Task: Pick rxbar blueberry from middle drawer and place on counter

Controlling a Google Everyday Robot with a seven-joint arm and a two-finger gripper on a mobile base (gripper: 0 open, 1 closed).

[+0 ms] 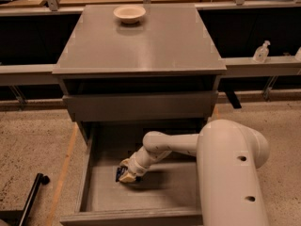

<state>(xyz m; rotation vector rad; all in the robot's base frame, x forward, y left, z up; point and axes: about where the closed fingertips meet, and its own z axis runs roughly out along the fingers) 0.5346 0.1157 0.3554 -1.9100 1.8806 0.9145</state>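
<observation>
The middle drawer [101, 199] is pulled open below the counter [141, 41]. My white arm reaches down into it from the right. My gripper [125, 173] is low over the drawer floor, left of centre. A small dark bar with a blue edge, the rxbar blueberry [119, 173], shows at the gripper's tip, mostly hidden by it. I cannot tell whether the bar is gripped or just lying under the tip.
A cream round bowl [129, 13] stands at the back of the counter. A shallower drawer [141, 105] above is slightly open. A clear bottle [261, 52] stands on the right ledge. A black pole [30, 197] lies on the floor at left.
</observation>
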